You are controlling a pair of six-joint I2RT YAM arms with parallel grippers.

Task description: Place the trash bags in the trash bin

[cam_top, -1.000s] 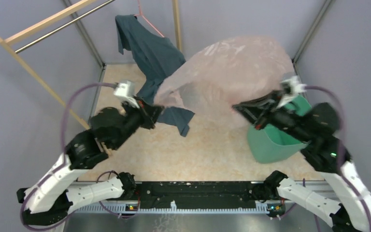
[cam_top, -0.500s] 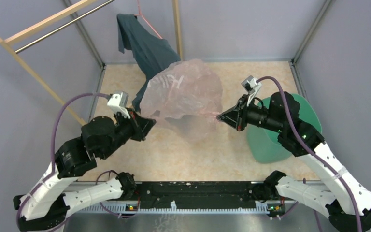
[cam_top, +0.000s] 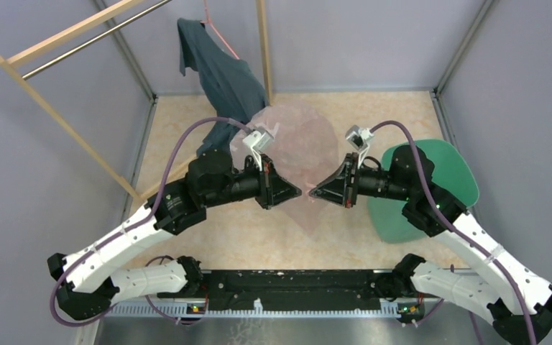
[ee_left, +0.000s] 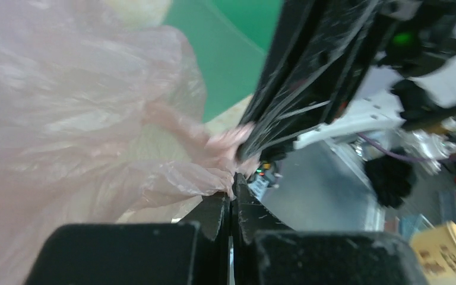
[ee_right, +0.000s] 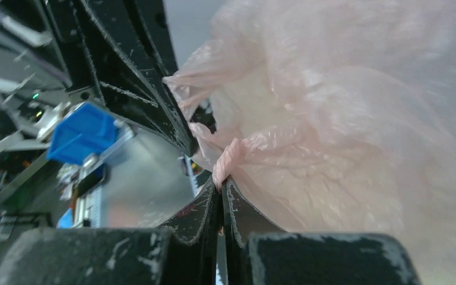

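The bag [cam_top: 298, 140] was not in the bin [cam_top: 460, 172] yet. It hung in the air at the middle of the top view, pinched between my two grippers, with its loose body spreading up toward the back of the table [cam_top: 374, 115] and a narrower tail drooping toward the lower part of the frame. The bin stood to the right of the bag, partly hidden under my right arm, and nothing pink showed inside the part of it I could see. So I judged the gathering to be done, while the carry over the rim and the drop were left to do.

The bag looked thin, pale pink and see-through, glossy and full of wrinkles. It was bunched into tight twists where my fingers met it and puffed out loosely beyond them.

My left gripper [cam_top: 296, 192] was closed flat on a gathered edge of the film; in my left wrist view the tips met with only plastic between them. My right gripper [cam_top: 315, 192] was closed the same way on a rolled fold of the bag. The two grippers pointed tip to tip, very near each other, at the centre of the frame.

A dark blue-grey shirt [cam_top: 223, 79] hung at the upper left, just behind the bag, beside a wooden rack [cam_top: 57, 115].
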